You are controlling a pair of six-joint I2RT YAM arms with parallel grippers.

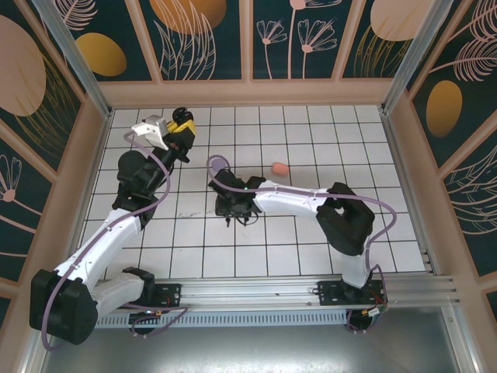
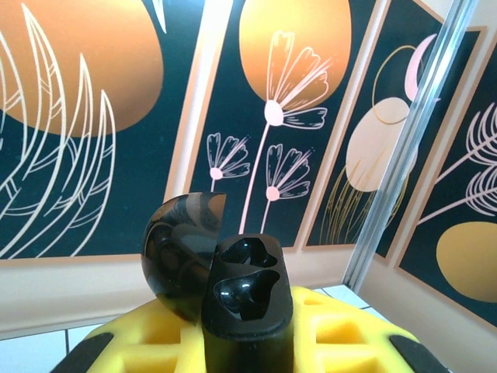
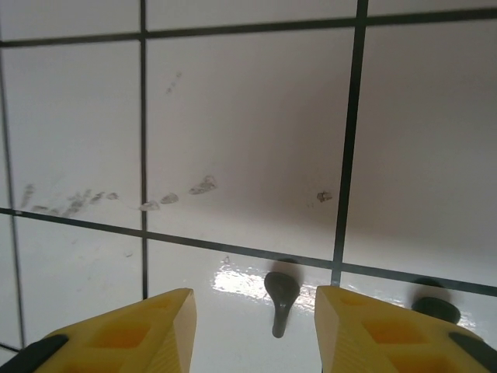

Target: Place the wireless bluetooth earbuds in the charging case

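The black charging case point(image 2: 247, 284) stands upright with its round lid point(image 2: 182, 249) swung open to the left. Its two glossy wells face the camera and look empty. My left gripper point(image 2: 247, 334) is shut on the case's body, held up at the back left point(image 1: 180, 128). My right gripper point(image 3: 254, 294) points down at the table's middle point(image 1: 233, 208) and is open. One black earbud point(image 3: 280, 295) lies on the tile between its yellow fingers, touching neither. A second dark earbud point(image 3: 435, 307) lies just right of the right finger, partly hidden by it.
A small salmon-pink object point(image 1: 279, 167) lies on the white grid table point(image 1: 326, 140) behind the right arm. Scuff marks point(image 3: 175, 194) dot the tile ahead of the right gripper. Patterned walls enclose the table on three sides.
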